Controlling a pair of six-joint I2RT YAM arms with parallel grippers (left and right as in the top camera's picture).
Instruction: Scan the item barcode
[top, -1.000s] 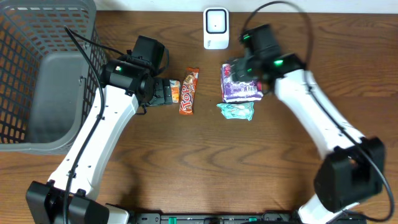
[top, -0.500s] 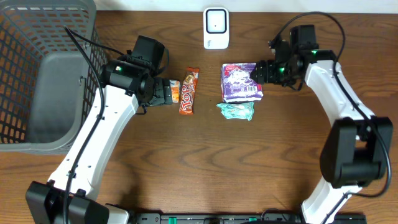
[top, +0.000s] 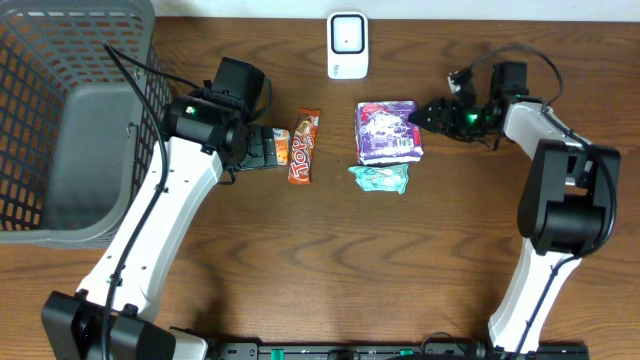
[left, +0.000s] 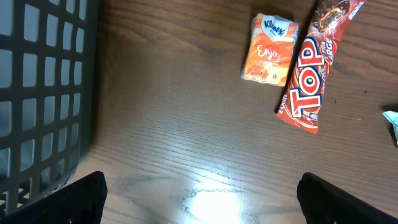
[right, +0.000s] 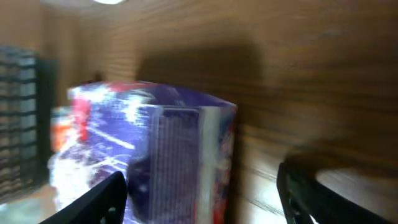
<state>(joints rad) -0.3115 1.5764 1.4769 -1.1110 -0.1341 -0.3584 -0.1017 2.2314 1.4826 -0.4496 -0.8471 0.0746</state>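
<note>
A: R arm status?
B: right gripper (top: 421, 115) is at the right edge of the purple pack (top: 386, 132), jaws spread, nothing pinched afaict. Wrist cam is blurred, can't tell if a finger (right: 102, 198) touches the wrapper.
A: pack location?
B: flat on the table (top: 330, 260), near the scanner (top: 347, 45) but apart from it, on the robot's side and a bit right. Teal packet (top: 378, 178) sits just beside its near edge.
A: L arm?
B: left gripper (left: 202, 202) wide open, empty, hovering by the orange tissue pack (left: 269, 49) and Top bar (left: 314, 71). Not a factor imo.
A: risks?
B: 1) soft wrapper + edge-only bite → pack sags or slips on lift. 2) closing off-centre shoves it into the teal packet instead of gripping. 3) barcode side unknown. Striped patch on the end face may be it, too blurred to confirm. If fingers cover it or it faces away from the scanner, no read.
</note>
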